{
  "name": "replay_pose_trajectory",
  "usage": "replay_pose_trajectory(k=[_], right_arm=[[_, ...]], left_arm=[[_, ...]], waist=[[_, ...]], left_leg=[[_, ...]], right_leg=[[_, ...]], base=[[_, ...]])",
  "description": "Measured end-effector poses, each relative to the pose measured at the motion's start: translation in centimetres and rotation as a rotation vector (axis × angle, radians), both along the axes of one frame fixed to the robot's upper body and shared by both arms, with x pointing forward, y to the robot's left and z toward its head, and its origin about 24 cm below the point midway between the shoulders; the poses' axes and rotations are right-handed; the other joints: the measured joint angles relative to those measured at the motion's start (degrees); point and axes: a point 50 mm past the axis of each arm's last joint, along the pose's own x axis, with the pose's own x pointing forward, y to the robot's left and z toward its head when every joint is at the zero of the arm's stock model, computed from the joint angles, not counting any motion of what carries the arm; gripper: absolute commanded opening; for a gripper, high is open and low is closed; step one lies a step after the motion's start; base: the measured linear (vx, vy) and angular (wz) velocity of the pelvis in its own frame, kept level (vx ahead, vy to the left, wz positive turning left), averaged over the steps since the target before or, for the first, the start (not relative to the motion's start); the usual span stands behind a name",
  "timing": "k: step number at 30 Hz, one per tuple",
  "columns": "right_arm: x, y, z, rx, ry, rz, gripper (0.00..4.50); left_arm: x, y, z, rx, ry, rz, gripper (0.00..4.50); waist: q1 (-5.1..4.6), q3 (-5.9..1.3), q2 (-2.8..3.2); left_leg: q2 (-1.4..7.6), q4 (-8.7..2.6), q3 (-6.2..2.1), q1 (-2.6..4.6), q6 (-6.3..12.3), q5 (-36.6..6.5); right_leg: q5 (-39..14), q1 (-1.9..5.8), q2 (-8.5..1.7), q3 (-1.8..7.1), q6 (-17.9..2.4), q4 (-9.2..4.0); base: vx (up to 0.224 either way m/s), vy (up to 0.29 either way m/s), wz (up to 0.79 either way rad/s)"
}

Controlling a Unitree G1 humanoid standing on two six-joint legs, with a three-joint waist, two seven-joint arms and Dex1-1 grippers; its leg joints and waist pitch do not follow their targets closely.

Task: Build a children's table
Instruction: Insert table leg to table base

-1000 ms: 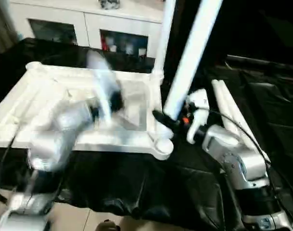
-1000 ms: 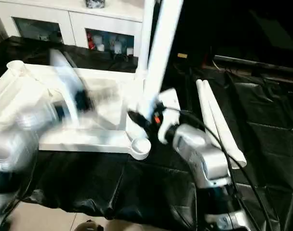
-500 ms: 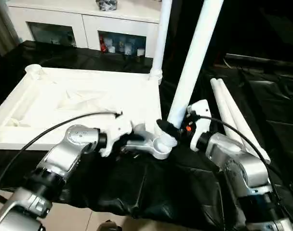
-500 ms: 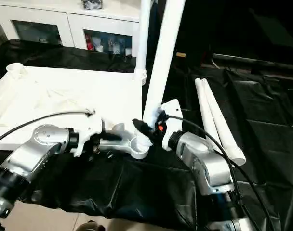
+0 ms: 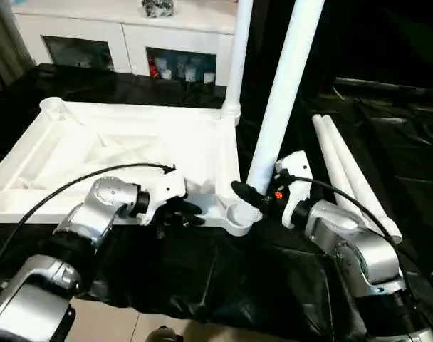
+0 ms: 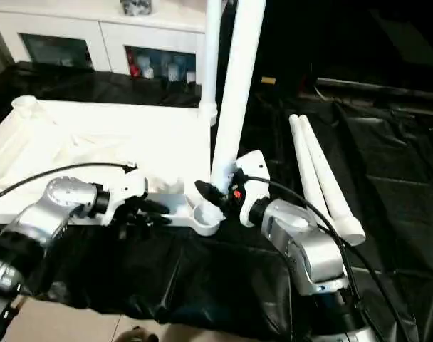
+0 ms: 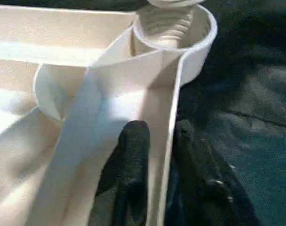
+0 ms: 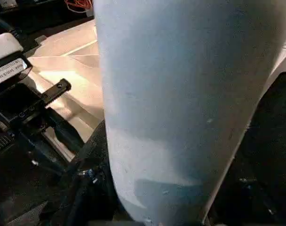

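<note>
Table top (image 5: pixel 117 146) lay upside down on the black-draped surface (image 5: pixel 387 142). Left gripper (image 7: pixel 154 155) pinched its near rim wall. Right gripper (image 5: pixel 253 197) held a leg (image 5: pixel 284 92) upright over the near-right corner socket (image 5: pixel 238 214). Two spare legs (image 5: pixel 352 174) lay to the right.

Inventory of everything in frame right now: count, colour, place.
Table top: 1, white, upside down on the black-draped surface, ribs up.
Mounted leg: 1, white, upright in the far corner socket.
Held leg: 1, white, upright over the near corner socket.
Loose legs: 2, white, lying side by side to the robot's right of the top.
Black cloth: 1, covers the work surface.
Cabinet: 1, white, behind.
Left end effector: black fingers astride the top's near rim.
Right end effector: gripping the held leg low down.
</note>
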Motion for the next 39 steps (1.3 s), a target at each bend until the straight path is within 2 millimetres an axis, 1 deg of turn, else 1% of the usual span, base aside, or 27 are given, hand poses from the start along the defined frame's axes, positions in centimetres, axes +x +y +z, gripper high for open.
replay_pose_trajectory(k=[1, 5, 7, 10, 15, 19, 23, 25, 27, 32, 39], right_arm=[[0.0, 0.0, 0.0, 0.000, 0.000, 0.001, 1.93], [0.0, 0.0, 0.0, -0.001, 0.000, 0.006, 1.93], [0.0, 0.0, 0.0, -0.003, 0.000, 0.007, 1.93], [0.0, -0.1, 0.0, -0.005, 0.000, 0.007, 1.93], [0.0, -0.1, 0.0, -0.004, -0.001, 0.018, 1.93], [0.1, -0.1, -0.1, -0.011, 0.004, 0.027, 1.93], [0.6, -0.3, -0.7, -0.041, 0.025, 0.016, 1.93], [1.0, -0.3, -0.6, -0.050, 0.015, 0.011, 1.93], [1.2, -0.3, -0.6, -0.049, 0.010, 0.009, 1.93], [1.8, -0.3, -0.8, -0.060, 0.016, 0.002, 1.93], [2.7, -0.4, -0.8, -0.080, -0.006, 0.003, 1.93]], left_arm=[[0.1, 0.0, 0.0, 0.004, 0.001, -0.006, 0.61], [0.4, 0.1, 0.1, 0.021, 0.003, -0.022, 0.32], [0.6, 0.2, 0.2, 0.027, 0.007, -0.028, 0.11], [0.8, 0.1, 0.2, 0.035, 0.014, -0.049, 0.00], [0.9, 0.0, 0.3, 0.024, 0.050, -0.024, 0.00], [0.5, -0.5, 0.0, 0.000, 0.050, 0.008, 0.00], [0.1, -2.0, -0.4, -0.028, 0.033, 0.071, 0.00], [-0.1, -2.9, -0.5, -0.046, 0.021, 0.105, 0.00], [-0.4, -3.4, -0.6, -0.047, 0.017, 0.121, 0.00], [-0.9, -3.9, -0.6, -0.045, 0.005, 0.144, 0.00], [-1.4, -3.9, -0.5, -0.045, -0.005, 0.137, 0.00]], waist=[[0.00, 0.00, 0.00], [-0.03, 0.00, 0.00], [-0.16, 0.00, 0.00], [-0.41, 0.00, 0.01], [-0.39, 0.00, 0.00], [-0.33, 0.00, 0.00], [-0.30, -0.05, 0.08], [-0.24, -0.07, 0.11], [-0.20, -0.12, 0.19], [-0.23, -0.12, 0.18], [-0.30, -0.12, 0.18]], left_leg=[[0.00, 0.00, 0.00, 0.00, 0.00, 0.00], [0.02, 0.00, 0.00, 0.01, 0.00, 0.00], [0.01, 0.00, 0.01, 0.01, 0.00, 0.00], [0.02, 0.00, 0.01, 0.04, 0.00, 0.00], [0.03, -0.02, 0.03, 0.04, 0.00, 0.00], [0.04, -0.01, 0.08, 0.04, 0.01, 0.00], [0.03, -0.03, 0.15, 0.09, 0.01, -0.01], [0.04, -0.03, 0.17, 0.11, 0.01, 0.00], [0.04, -0.04, 0.17, 0.14, 0.01, 0.00], [0.03, -0.04, 0.19, 0.14, 0.02, 0.00], [0.03, -0.08, 0.19, 0.11, 0.04, -0.01]], right_leg=[[0.00, 0.00, 0.00, 0.00, -0.01, 0.00], [0.03, 0.00, 0.00, -0.01, -0.05, 0.00], [0.04, -0.01, 0.00, 0.00, -0.06, 0.00], [0.04, -0.04, 0.00, 0.00, -0.06, 0.00], [0.00, -0.07, 0.00, -0.01, -0.10, 0.00], [0.01, -0.06, -0.01, 0.01, -0.10, -0.01], [0.01, -0.05, -0.04, 0.05, -0.10, -0.01], [0.00, -0.05, -0.04, 0.05, -0.10, 0.01], [-0.01, -0.04, -0.04, 0.05, -0.09, 0.01], [0.00, -0.04, -0.04, 0.06, -0.09, 0.01], [-0.04, -0.08, -0.04, 0.05, -0.07, -0.03]], base=[[0.000, 0.000, 0.00], [0.000, 0.000, 0.00], [0.000, 0.000, 0.00], [0.000, 0.000, 0.00], [0.000, 0.000, 0.00], [0.000, 0.000, 0.00], [0.000, 0.000, 0.00], [0.000, 0.000, 0.00], [0.000, 0.000, 0.00], [0.000, 0.000, 0.00], [0.000, 0.000, 0.00]])
